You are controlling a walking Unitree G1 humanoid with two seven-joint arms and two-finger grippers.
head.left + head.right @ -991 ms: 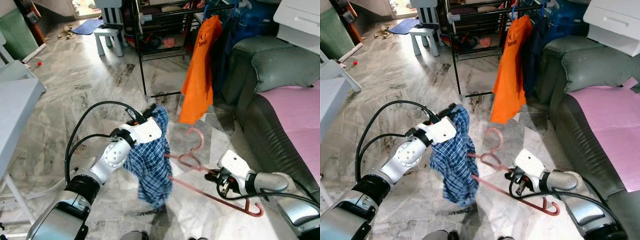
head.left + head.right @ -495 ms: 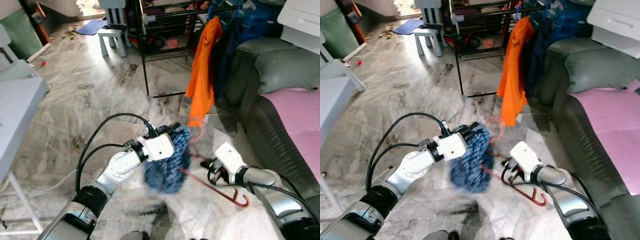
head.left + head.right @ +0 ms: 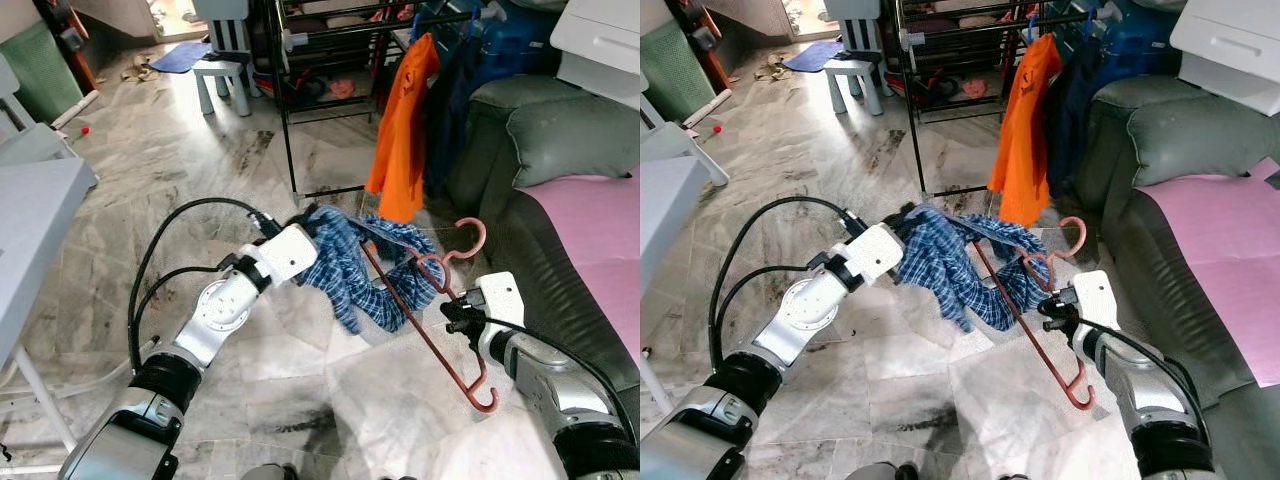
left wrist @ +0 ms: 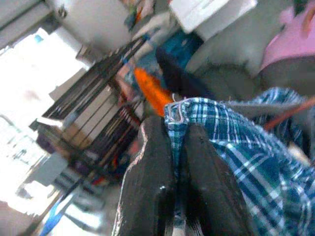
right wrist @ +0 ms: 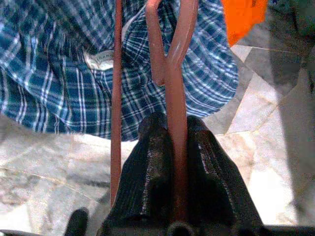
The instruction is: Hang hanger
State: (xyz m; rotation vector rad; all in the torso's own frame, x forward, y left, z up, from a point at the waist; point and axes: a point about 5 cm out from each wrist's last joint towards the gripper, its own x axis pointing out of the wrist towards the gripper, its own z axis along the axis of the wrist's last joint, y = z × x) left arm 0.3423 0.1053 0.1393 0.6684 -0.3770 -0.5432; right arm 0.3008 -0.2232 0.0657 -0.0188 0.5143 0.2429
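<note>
The left gripper (image 4: 174,142) is pinching an edge of the blue plaid shirt (image 3: 365,265), fingers pressed together on the cloth, while the right gripper (image 5: 173,147) is clamping one shoulder arm of the red hanger (image 3: 425,300), beyond the loop under its hook. The shirt is stretching between the two arms, draped partly over the hanger's upper arm, and the whole lot is hovering above the marble floor (image 3: 180,160), well short of the clothes rack (image 3: 300,90).

So this looks like the dressing-and-carrying step: the garment is on the hanger only loosely, and the hang itself is not yet done. The next move calls for settling the shirt's shoulders on the hanger, then lifting the hook up towards the rack's top rail, which is reaching out of frame at the top.

What is crowding the target? An orange shirt (image 3: 400,130) is already hanging on the rack with dark garments (image 3: 455,100) beside it, so the free spot may be tight. The grey sofa (image 3: 560,170) with its pink cover (image 3: 600,220) is sitting close on the right, hemming in the right arm. A small stool (image 3: 225,70) is standing well off on the far side.
</note>
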